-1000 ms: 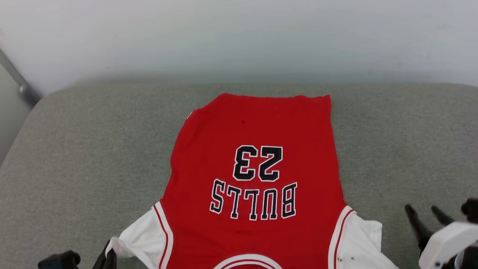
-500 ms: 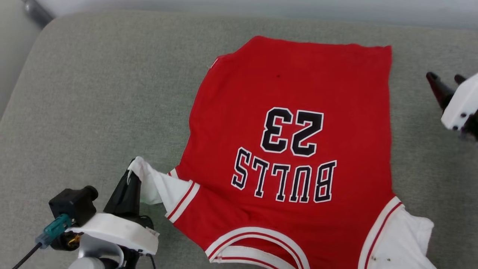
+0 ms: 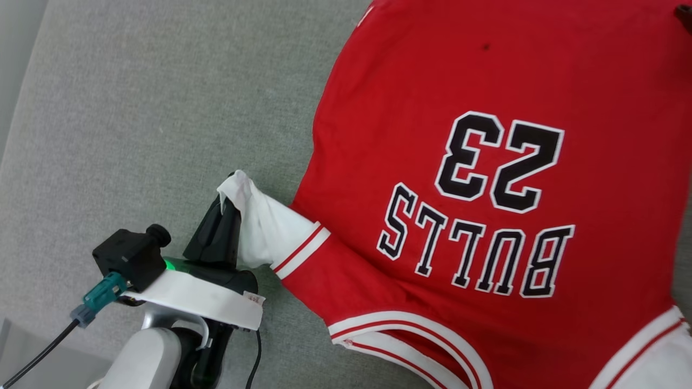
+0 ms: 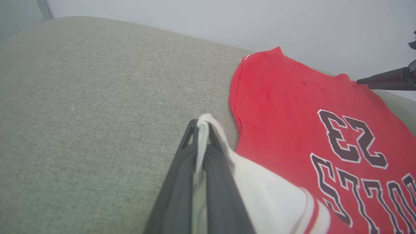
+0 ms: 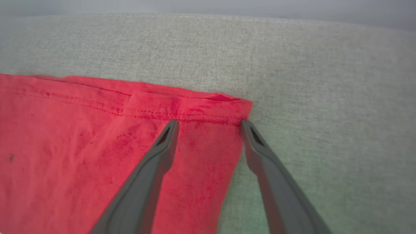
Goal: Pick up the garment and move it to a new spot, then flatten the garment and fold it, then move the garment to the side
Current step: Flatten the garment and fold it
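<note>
The garment (image 3: 486, 162), a red jersey with black "BULLS 23" lettering, lies spread on a grey cushion. Its white left sleeve (image 3: 259, 221) is bunched and lifted, pinched in my left gripper (image 3: 227, 189), which is shut on it; the left wrist view shows white cloth squeezed between the dark fingers (image 4: 182, 169) of the left gripper (image 4: 201, 125). My right gripper (image 5: 209, 123) stands open over the far right hem corner of the garment (image 5: 81, 152), one finger over the red fabric, the other at its edge. A dark fingertip (image 3: 684, 13) shows at the head view's top right.
The grey cushion (image 3: 135, 108) stretches wide to the left of the jersey, and its far rounded edge (image 5: 227, 19) meets a pale wall (image 4: 227, 19). A cable (image 3: 43, 346) hangs from my left wrist.
The head camera has tilted down and closer. My left gripper has pulled the white sleeve outward. My right gripper has gone from the lower right to the garment's far right hem corner.
</note>
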